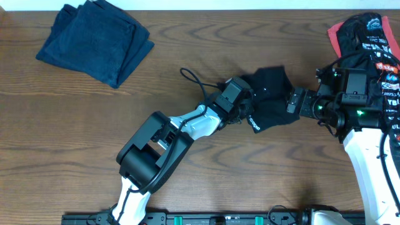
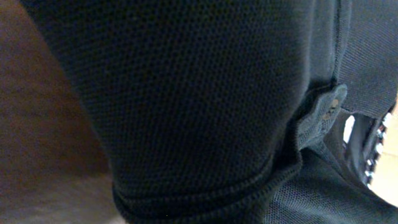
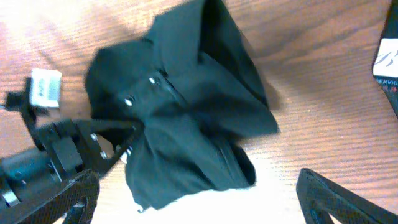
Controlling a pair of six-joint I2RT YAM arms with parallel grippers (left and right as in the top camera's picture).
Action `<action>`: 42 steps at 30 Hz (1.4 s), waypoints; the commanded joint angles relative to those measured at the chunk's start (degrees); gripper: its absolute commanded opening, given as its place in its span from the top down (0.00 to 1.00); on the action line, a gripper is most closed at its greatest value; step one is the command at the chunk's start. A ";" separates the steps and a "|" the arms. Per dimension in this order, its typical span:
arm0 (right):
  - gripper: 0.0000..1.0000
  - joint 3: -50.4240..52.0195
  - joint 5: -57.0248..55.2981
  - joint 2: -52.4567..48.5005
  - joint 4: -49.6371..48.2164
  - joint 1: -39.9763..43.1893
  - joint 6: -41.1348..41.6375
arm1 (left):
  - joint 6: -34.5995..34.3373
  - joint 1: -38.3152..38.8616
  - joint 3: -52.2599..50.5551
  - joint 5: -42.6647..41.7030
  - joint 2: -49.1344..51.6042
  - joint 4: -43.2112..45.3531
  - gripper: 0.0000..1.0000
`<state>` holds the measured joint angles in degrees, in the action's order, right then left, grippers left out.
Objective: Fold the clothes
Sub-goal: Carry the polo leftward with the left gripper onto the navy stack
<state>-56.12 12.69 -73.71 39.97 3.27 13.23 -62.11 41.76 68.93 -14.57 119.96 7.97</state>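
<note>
Crumpled black shirt (image 1: pixel 270 94) mid-table; printed black-and-red garments (image 1: pixel 369 37) at right edge.

Fingertips of my left gripper (image 1: pixel 248 115) hidden in black shirt (image 1: pixel 270 92); far-right garment pile (image 1: pixel 374 39) cut off by overhead edge.

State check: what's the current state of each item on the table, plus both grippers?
black shirt: crumpled, unfolded, mid-table
dark blue cloth: folded, far left corner, untouched
pile of black and red clothes: heaped, unfolded, far right edge
left gripper: shut on the black shirt's left side
right gripper: open, at the shirt's right side, holding nothing
</note>
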 commanded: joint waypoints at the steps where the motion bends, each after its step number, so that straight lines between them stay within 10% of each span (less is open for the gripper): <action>1: 0.01 -0.07 -0.92 -0.13 1.01 0.52 -1.31 | 6.93 -3.48 -1.27 9.90 2.86 -1.81 0.94; 30: 0.01 -0.07 -0.90 -0.13 3.34 0.52 -1.31 | 65.75 -37.64 -0.76 8.50 2.86 8.66 0.94; 42: 0.01 -0.07 -0.92 -0.13 3.65 0.52 -1.31 | 70.47 -39.82 4.42 18.56 1.07 11.67 0.94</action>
<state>-56.12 11.97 -73.71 43.53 3.27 12.75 5.80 2.66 70.41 -1.67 121.49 19.35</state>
